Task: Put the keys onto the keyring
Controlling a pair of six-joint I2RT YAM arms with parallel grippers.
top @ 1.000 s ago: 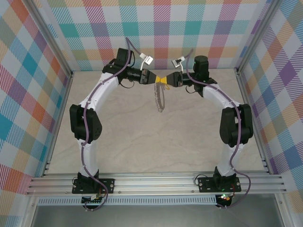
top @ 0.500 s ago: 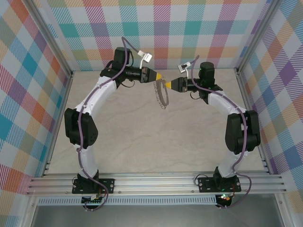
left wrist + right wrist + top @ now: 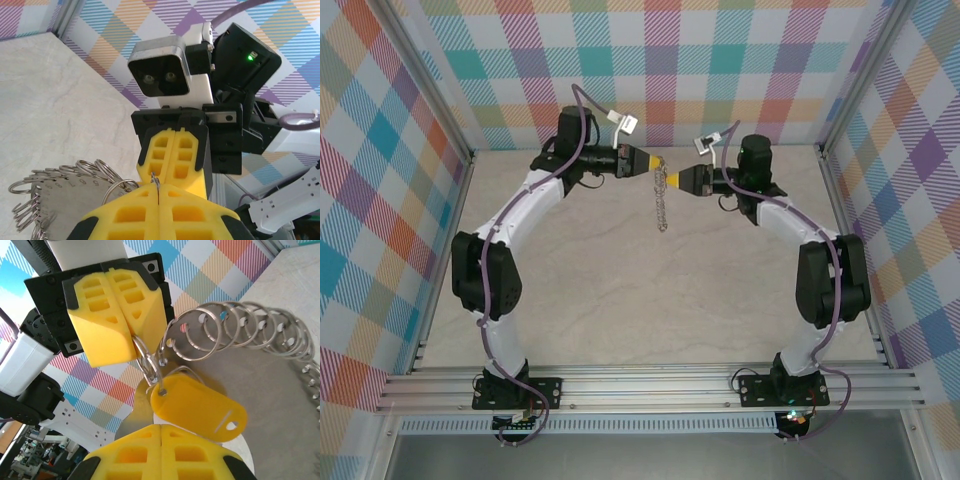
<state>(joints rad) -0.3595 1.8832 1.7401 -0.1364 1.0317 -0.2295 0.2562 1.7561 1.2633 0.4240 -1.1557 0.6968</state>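
Keyring (image 3: 65, 200), yellow-headed key (image 3: 200, 410) dangling: seemingly light, stiff, slippery metal; best taken by the fringe, where left gripper (image 3: 157, 195) clamps it; right gripper (image 3: 161, 432) closed, hold unclear.

The keyring (image 3: 661, 205) hangs under the left gripper (image 3: 651, 165), beside the right gripper (image 3: 669, 178).

yellow key head (image 3: 197, 412), silvery keyring (image 3: 239, 327), plaid walls (image 3: 720, 60), seemingly marbled table (image 3: 650, 290)
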